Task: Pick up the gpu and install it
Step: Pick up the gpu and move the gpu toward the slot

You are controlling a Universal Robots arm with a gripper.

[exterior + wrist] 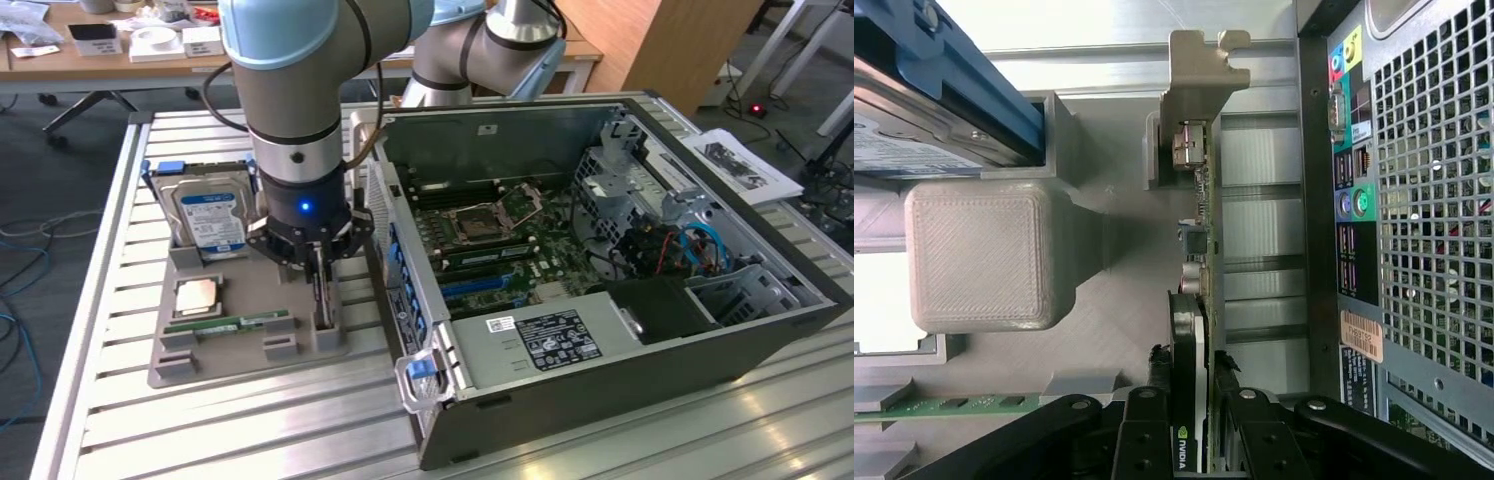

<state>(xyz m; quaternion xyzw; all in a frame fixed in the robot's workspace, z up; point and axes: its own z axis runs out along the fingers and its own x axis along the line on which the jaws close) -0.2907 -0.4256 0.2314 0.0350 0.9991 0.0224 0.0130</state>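
Gripper is sitting narrowed down over the gpu, jaws pressing on both faces of the card's upper edge; we're reading that as a grip. Card is standing on edge in its slot in the grey tray, on the side nearest the computer case, and we're seeing it seated, not lifted. Hard drive and memory stick are sitting in the same tray on the desk.

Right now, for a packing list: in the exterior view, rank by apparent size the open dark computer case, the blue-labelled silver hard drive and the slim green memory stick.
1. open dark computer case
2. blue-labelled silver hard drive
3. slim green memory stick
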